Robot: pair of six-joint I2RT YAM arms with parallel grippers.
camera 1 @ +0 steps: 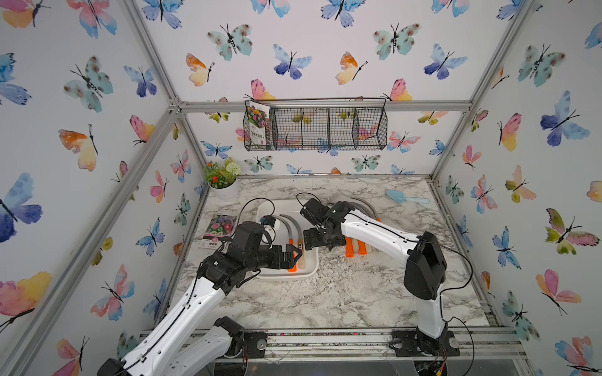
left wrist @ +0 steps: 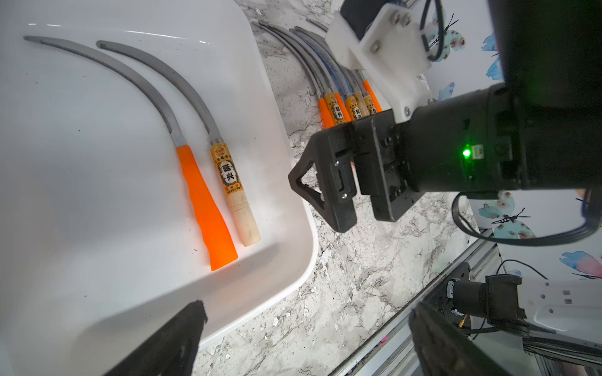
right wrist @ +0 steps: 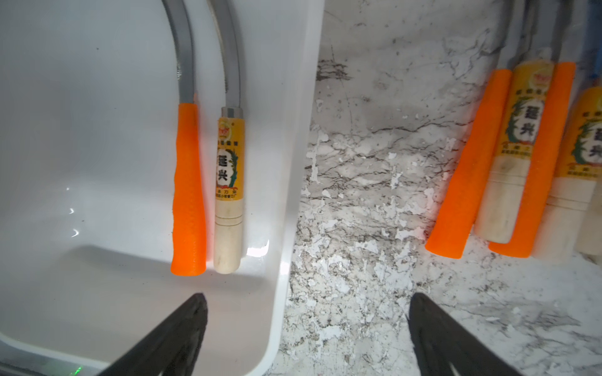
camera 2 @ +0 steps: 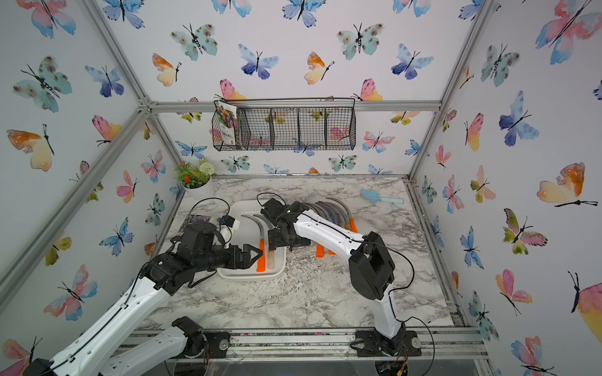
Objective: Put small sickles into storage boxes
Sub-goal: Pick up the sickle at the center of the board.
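A white tray [camera 1: 286,276] lies left of the middle of the worktop [camera 1: 325,302], its long sides running from the near edge toward the far edge. Two sickles lie flat in it along its right wall. An orange-handled sickle [left wrist: 205,208] lies just beside a wooden-handled sickle [left wrist: 234,192], which is nearer the wall. Both handles point to the near edge, and both blades curve away toward the far edge and bend left. The other sickles [right wrist: 521,146] lie in a tight bunch on the worktop just right of the tray, handles also toward the near edge. A black wire basket [camera 1: 316,128] hangs on the back wall with a seed packet [camera 1: 259,123] standing in its leftmost compartment.

The left tool [camera 2: 257,252] hovers above the tray's near end, close to the two handles, jaws apart and empty. The right tool [right wrist: 306,299] hangs over the tray's right wall, jaws wide apart and empty. One finger is above the tray and one above the bare worktop between tray and bunch.

The wooden handles carry a gold label with two large black Chinese characters on a white oval. The smaller print is too fine to read, as is the packet's writing.
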